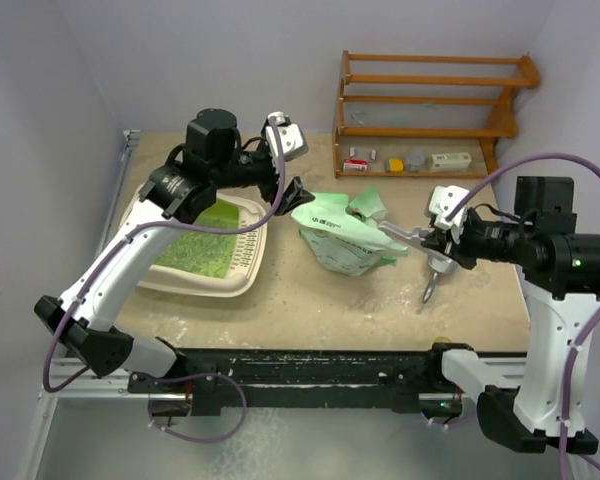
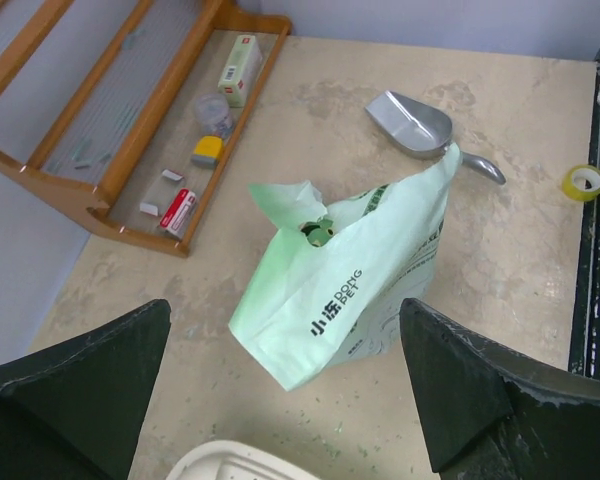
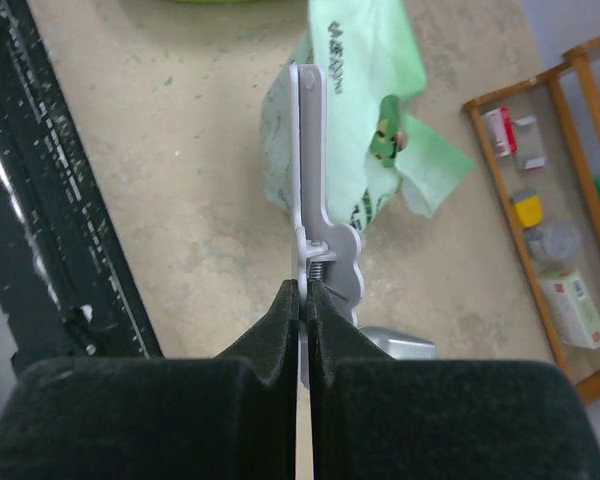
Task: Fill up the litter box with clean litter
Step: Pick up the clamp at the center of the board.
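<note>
Desk (image 1: pixel 310 300) scene: left tool (image 2: pixel 285 315) gapes wide, empty; right tool (image 3: pixel 305 290) clamps grey implement (image 3: pixel 310 150); best grasp bag (image 2: pixel 350 290) high, upright.

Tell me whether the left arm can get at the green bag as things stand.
Probably yes: the left pincer is open and the bag stands just ahead of it, with nothing between them.

The left arm (image 1: pixel 120 262) hides part of the litter box (image 1: pixel 195 283). The bag (image 2: pixel 350 290) covers, it seems, part of the handle of the scoop (image 2: pixel 412 122).
</note>
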Tool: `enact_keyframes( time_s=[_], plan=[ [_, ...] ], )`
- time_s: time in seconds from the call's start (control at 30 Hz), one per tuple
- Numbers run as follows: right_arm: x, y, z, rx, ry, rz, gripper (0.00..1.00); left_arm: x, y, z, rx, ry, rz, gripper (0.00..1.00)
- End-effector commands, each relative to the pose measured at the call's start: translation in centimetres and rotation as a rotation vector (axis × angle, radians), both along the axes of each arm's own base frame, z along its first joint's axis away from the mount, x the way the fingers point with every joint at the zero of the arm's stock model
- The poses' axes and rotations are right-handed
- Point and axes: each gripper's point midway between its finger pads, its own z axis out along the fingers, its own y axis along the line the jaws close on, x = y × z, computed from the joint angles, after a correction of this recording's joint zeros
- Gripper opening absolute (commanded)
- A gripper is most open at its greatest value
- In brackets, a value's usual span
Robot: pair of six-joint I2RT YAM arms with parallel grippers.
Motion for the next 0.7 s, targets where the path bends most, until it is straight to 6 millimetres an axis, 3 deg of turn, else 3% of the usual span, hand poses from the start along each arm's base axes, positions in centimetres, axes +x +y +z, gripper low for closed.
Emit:
enact_keyframes(
  time_s=[0.0,0.1,0.17,0.27,0.43,0.67],
  plan=[
    [-0.1,-0.3,-3.6,-0.064,0.176,0.044,0.00,0.5,-2.3,2.3,-0.094,-0.032,-0.082,0.91],
    [0.8,-0.6,-4.4,-0.071,0.198,-0.010,0.00,0.2,-4.2,2.7,-0.113,0.021,-0.132,0.87],
    [0.6,-0.2,-5.2,-0.074,0.230,0.014,0.00,-0.9,-6.2,1.7,-0.049,0.023,-0.174,0.86],
    [2.2,-0.8,-5.9,-0.081,0.249,-0.084,0.00,-2.4,-8.4,-0.3,0.060,-0.004,-0.207,0.88],
    [3.2,-0.8,-6.0,-0.062,0.252,-0.124,0.00,-3.8,-8.6,-0.4,0.045,-0.003,-0.270,0.89],
    [3.2,0.3,-5.4,-0.014,0.263,-0.092,0.00,-4.5,-10.1,-1.2,-0.015,0.030,-0.318,0.77]
  ],
)
